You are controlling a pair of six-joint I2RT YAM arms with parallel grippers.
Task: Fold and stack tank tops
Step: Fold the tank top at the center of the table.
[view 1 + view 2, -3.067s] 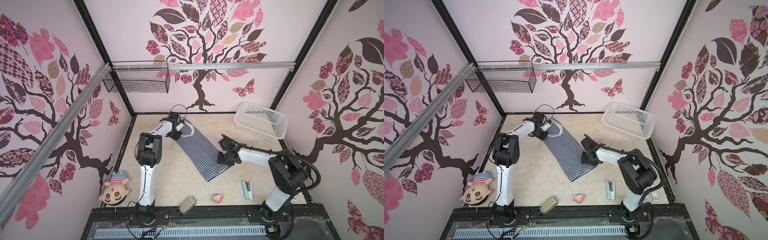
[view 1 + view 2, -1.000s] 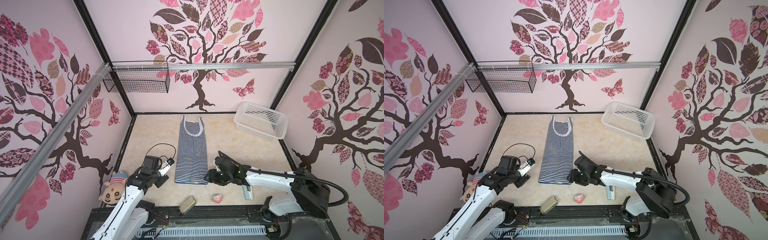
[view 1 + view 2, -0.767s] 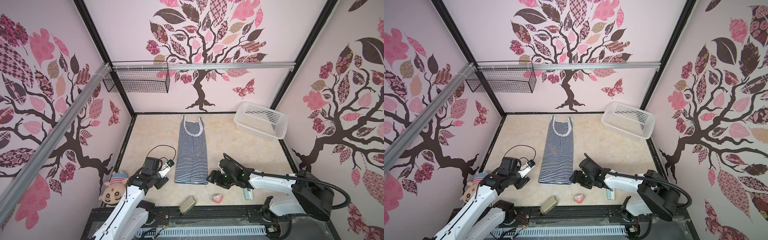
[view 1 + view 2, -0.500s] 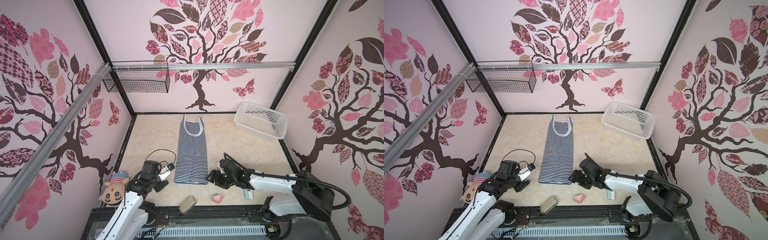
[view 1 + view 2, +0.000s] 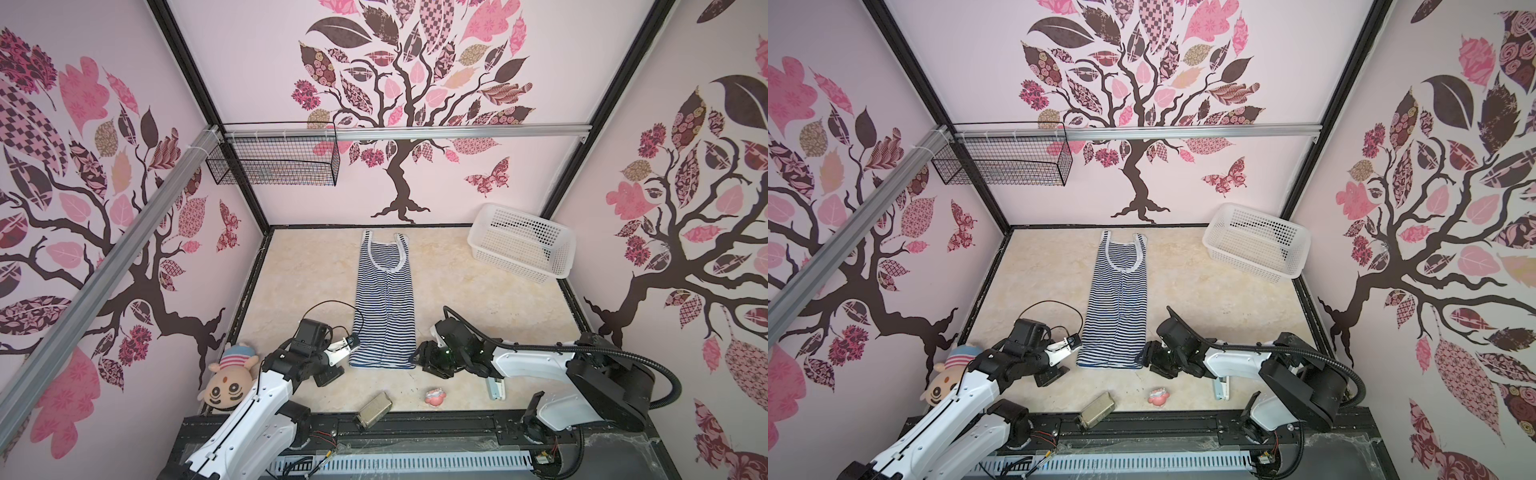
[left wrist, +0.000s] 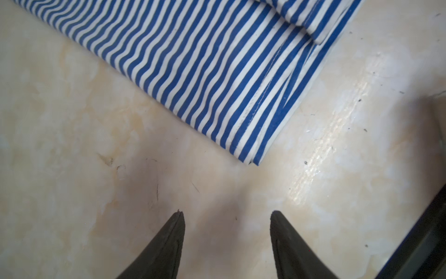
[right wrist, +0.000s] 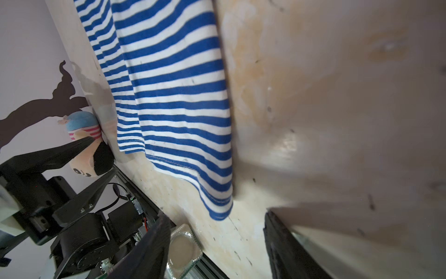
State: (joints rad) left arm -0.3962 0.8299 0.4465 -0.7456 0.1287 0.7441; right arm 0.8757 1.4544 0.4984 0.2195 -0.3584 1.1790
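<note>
Moved: tank top (image 5: 384,299) lay diagonal, now straight; left gripper (image 6: 226,213) and right gripper (image 7: 216,215) now at its near end
Left gripper: jaws apart, empty, over bare table (image 5: 478,291), just short of near left hem corner
Right gripper: jaws apart, clasping nothing, near right hem corner just ahead of tips
Tank top: flat at table centre, long axis near-to-far, hem toward grippers, neck toward back wall (image 5: 415,187)

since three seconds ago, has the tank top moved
Yes. The tank top swung its hem toward the plush doll, from diagonal to straight.
</note>
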